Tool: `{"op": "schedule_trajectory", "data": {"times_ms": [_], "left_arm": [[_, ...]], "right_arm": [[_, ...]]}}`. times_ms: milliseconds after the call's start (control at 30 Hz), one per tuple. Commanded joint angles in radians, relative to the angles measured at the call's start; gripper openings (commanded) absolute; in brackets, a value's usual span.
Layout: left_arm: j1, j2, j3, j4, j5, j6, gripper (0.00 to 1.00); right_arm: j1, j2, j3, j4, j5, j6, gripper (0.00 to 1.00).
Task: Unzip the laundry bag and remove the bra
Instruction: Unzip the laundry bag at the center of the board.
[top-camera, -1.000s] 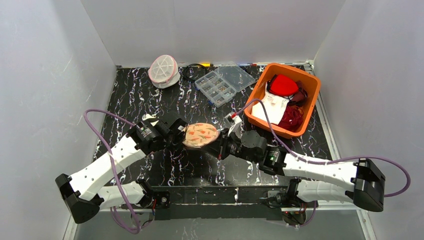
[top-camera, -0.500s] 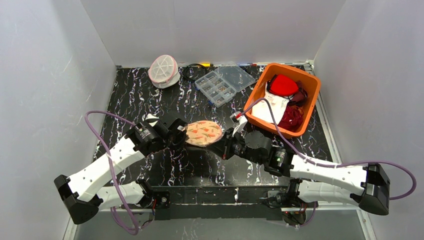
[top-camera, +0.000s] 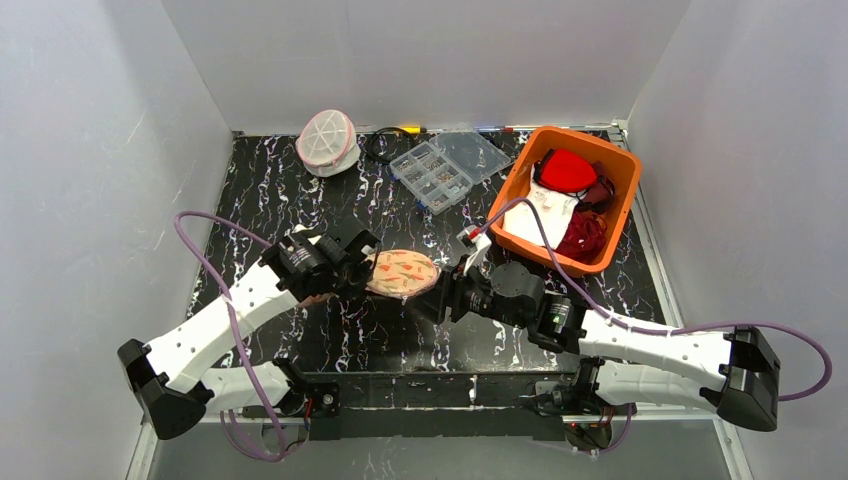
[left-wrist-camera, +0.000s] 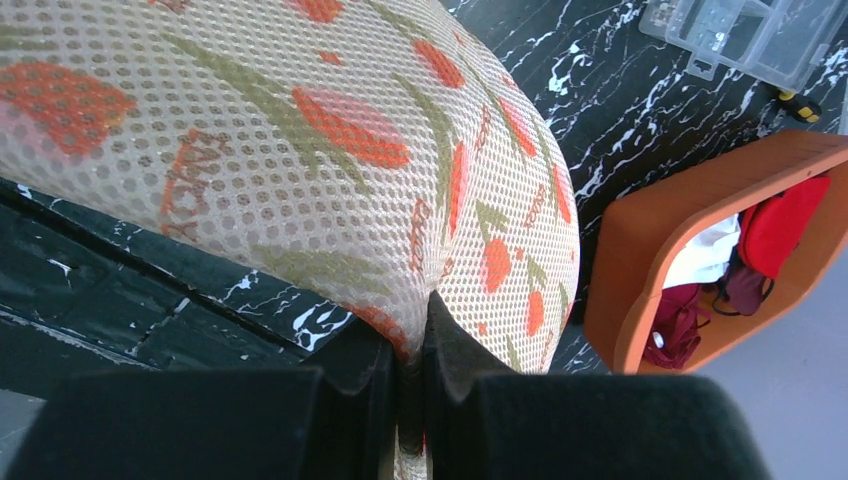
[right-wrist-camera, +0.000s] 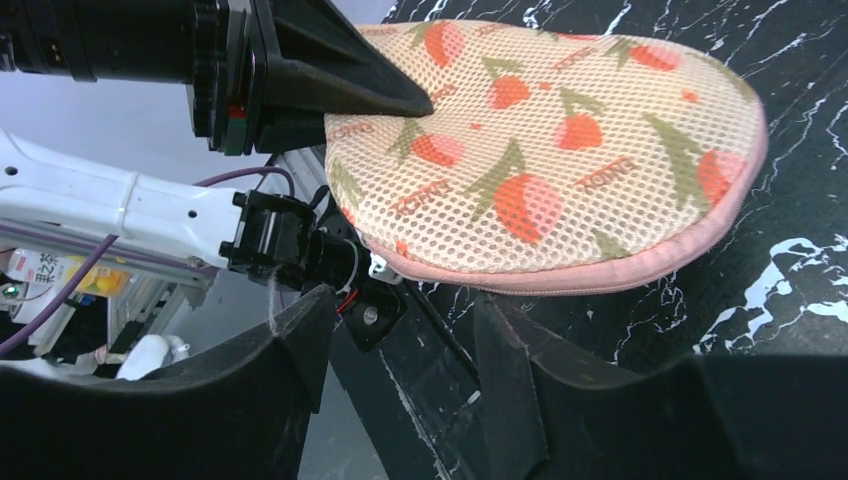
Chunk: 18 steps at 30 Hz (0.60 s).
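Pouch (top-camera: 402, 272) pinched in left claw (left-wrist-camera: 412, 345) — right claw (right-wrist-camera: 405, 305) parted.

You've a cream mesh pouch (top-camera: 402, 272) with orange tulips, pink-edged; white, pink-rimmed laundry bag (top-camera: 327, 141) far left; orange bin (top-camera: 512, 190) right.

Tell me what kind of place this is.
Probably a robot test booth in a lab, not a home: plain white walls box in a black marbled table, two robot arms are mounted at its near edge, and props like an orange bin of clothes sit ready.
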Motion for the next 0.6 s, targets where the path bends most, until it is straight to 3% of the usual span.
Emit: {"op": "schedule_trajectory", "data": {"times_ms": [0,233,567], "left_arm": [[0.002,0.0,0.067,-0.049,-0.066,-0.009,0.0],[0.002,0.051,0.137,-0.085,-0.072,-0.023,0.0],[-0.002,0.045,0.138,-0.086,-0.073,-0.031,0.0]], "right_arm": [[-0.002,0.006,0.001,0.084,-0.06,0.03,0.64],[-0.002,0.039,-0.017,0.151,-0.087,0.102,0.68],[-0.001,0.021,-0.027,0.173,0.05,0.091,0.66]]}}
